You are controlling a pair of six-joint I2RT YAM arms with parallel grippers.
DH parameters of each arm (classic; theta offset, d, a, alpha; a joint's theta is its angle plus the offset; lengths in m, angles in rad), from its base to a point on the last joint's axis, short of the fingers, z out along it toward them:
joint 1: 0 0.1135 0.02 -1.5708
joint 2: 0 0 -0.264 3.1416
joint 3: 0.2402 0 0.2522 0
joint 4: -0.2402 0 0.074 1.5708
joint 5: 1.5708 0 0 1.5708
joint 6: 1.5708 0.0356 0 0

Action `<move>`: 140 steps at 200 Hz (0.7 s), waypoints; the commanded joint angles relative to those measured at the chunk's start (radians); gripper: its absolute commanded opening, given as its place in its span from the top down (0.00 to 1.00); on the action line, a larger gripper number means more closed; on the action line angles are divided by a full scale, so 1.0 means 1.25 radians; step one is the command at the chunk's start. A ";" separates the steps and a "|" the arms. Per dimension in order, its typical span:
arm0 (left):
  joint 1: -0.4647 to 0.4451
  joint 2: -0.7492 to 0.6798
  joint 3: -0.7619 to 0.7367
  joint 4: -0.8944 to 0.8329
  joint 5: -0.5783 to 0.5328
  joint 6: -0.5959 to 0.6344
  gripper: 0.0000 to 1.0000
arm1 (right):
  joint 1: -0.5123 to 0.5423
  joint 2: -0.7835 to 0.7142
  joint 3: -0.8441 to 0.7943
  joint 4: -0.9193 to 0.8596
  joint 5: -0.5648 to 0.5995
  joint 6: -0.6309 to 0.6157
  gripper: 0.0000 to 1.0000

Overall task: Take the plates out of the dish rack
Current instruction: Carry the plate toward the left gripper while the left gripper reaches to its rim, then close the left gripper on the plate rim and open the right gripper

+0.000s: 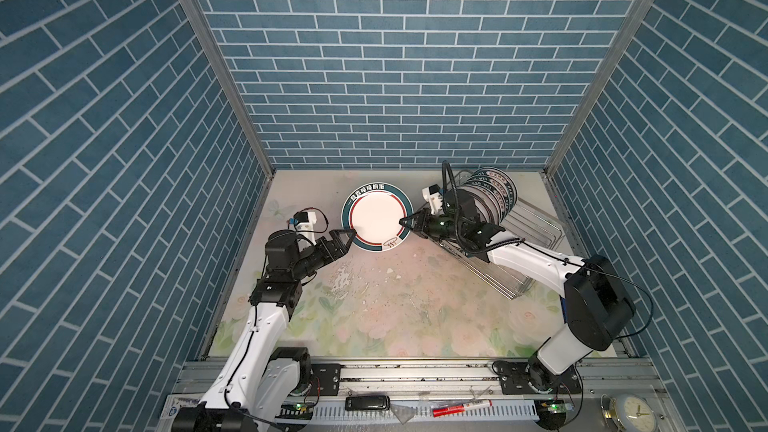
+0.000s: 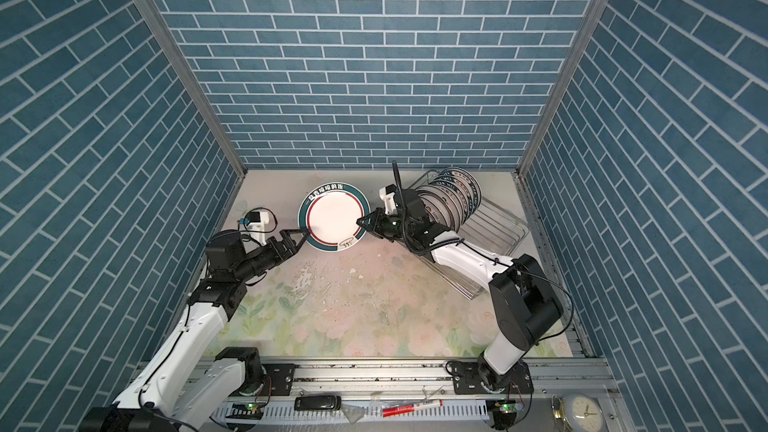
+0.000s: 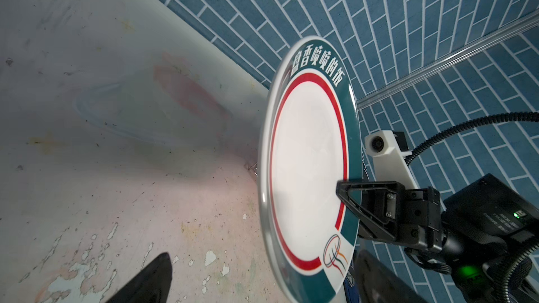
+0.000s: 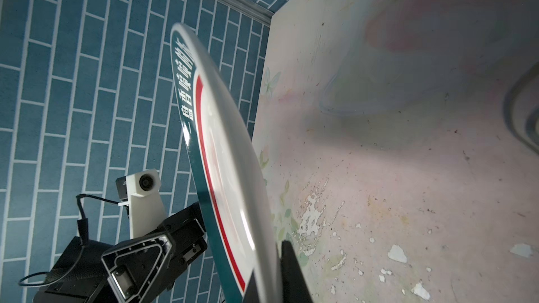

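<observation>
Black and closed, the right claw [image 1: 404, 222] is seen clamped on the dark green rim of a round white plate [image 1: 376, 218], on the side of the plate nearest the dish rack. The plate is held face up, clear of the worktop [image 1: 399, 309], and its shadow is cast on the worktop in both wrist views. A red ring is drawn inside the green band. White characters are printed along the far part of the rim, and a small swirl motif is set on the near part.

On the opposite side, the left claw [image 1: 350, 237] is spread wide, with the plate's rim taken between its fingers. Whether either finger touches the rim cannot be told.

Behind the right arm, the dish rack [image 1: 538, 228] of shiny silver wire is set at an angle on the right of the worktop, near the back corner. A row of further plates [image 1: 496, 195] with dark lettered rims is stood on edge at its far end, packed close together. The near end of the rack is partly covered by the right arm.

The worktop is printed with pale flowers and is worn in patches toward the middle. Blue brick-patterned walls [image 1: 415, 56] are raised on three sides.
</observation>
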 commanded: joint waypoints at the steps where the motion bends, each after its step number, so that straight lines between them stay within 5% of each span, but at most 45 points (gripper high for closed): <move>1: -0.001 0.011 -0.008 0.049 0.016 -0.004 0.05 | 0.014 0.015 -0.006 0.111 -0.031 0.054 1.00; 83: -0.001 0.080 0.003 0.056 0.021 0.000 0.51 | 0.027 0.043 -0.012 0.140 -0.033 0.062 1.00; 140: -0.001 0.094 0.011 0.044 0.023 0.006 0.66 | 0.040 0.055 -0.008 0.140 -0.022 0.039 1.00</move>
